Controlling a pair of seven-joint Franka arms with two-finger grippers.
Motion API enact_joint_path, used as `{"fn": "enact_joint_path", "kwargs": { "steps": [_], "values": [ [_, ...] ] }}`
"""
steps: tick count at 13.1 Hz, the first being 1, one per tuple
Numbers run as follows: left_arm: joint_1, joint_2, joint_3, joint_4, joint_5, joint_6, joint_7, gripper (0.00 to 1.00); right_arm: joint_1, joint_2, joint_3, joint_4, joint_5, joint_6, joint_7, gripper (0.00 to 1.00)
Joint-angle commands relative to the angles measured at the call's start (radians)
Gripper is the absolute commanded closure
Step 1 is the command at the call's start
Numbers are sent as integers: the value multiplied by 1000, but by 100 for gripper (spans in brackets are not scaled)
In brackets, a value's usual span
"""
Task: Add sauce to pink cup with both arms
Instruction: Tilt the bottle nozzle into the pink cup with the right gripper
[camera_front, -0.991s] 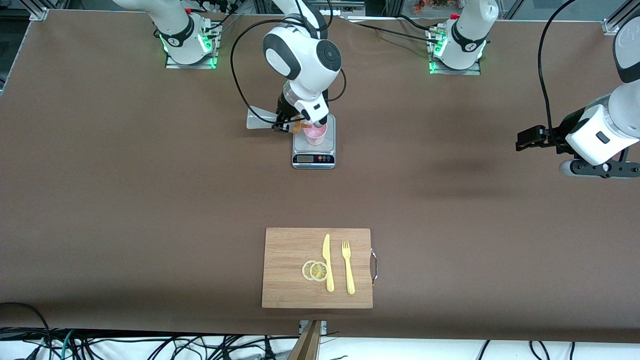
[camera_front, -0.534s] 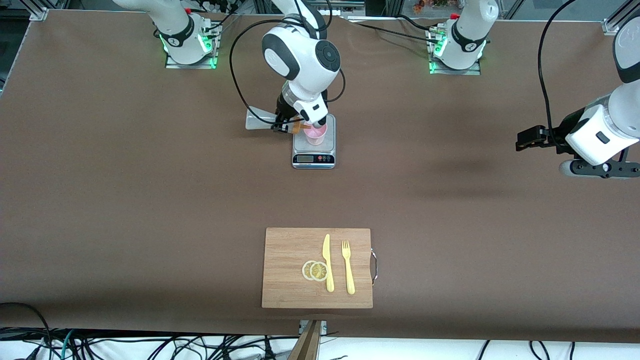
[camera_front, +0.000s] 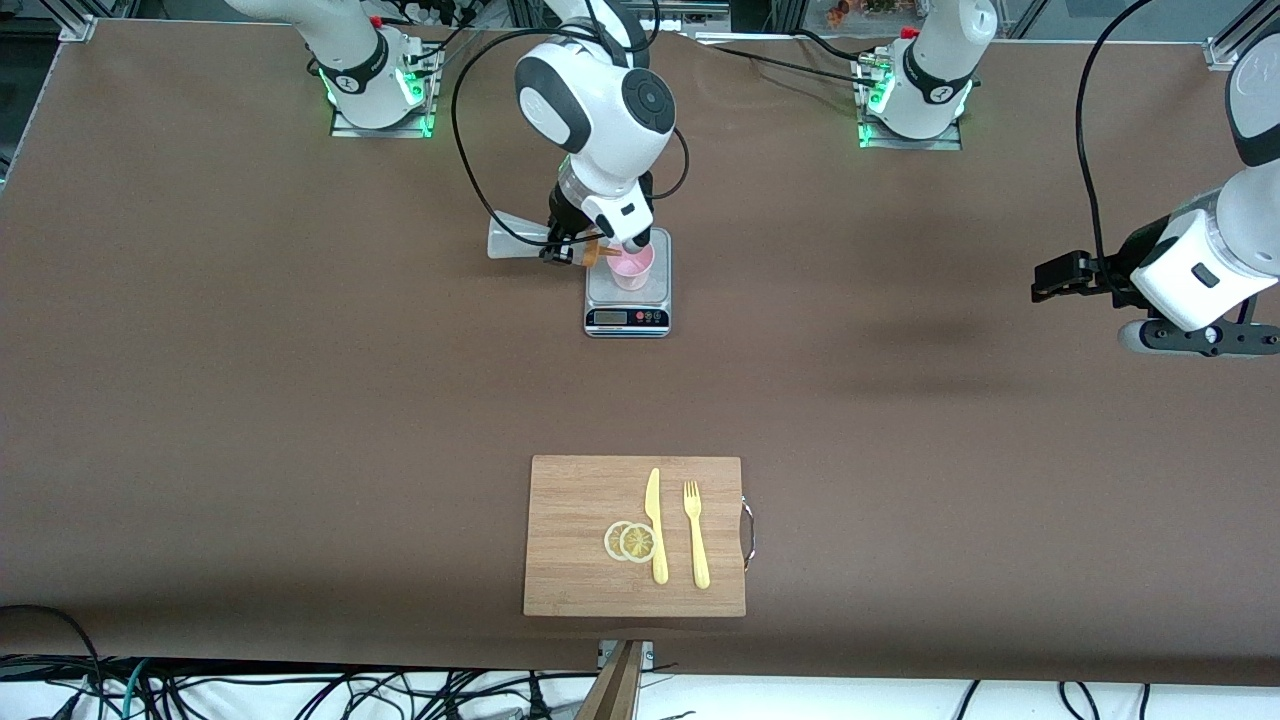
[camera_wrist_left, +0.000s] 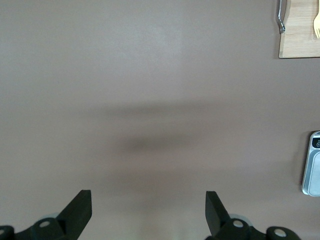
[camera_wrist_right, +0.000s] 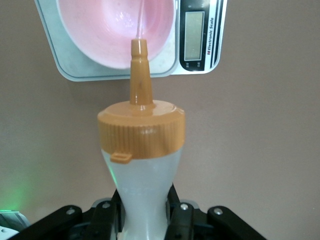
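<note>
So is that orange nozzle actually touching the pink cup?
Cannot tell. In the right wrist view the nozzle tip overlaps the pink cup's rim, with no visible gap or plain contact.

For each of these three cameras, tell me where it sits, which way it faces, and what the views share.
Front view: high across the table, facing both arms' bases; right gripper tilts the sauce bottle over the pink cup on the scale; left gripper waits open.
Left wrist view: looks down on bare table past its own gripper.
Right wrist view: looks along the bottle into the cup, sauce streaming.
Shared: the scale, in all three; the cutting board in front and left wrist views.
</note>
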Motion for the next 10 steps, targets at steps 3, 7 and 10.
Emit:
{"fn": "enact_joint_path", "kwargs": {
  "steps": [3,7,10],
  "values": [
    [2,16,0,31,-2,-17,24,0,-1,-101,-5,-108,30,52,-21,76],
    [2,16,1,31,-2,-17,24,0,-3,-178,-38,-280,72,256,-21,76],
    [2,16,1,31,-18,-17,24,0,-3,-181,-47,-301,90,310,-28,75]
  ]
}}
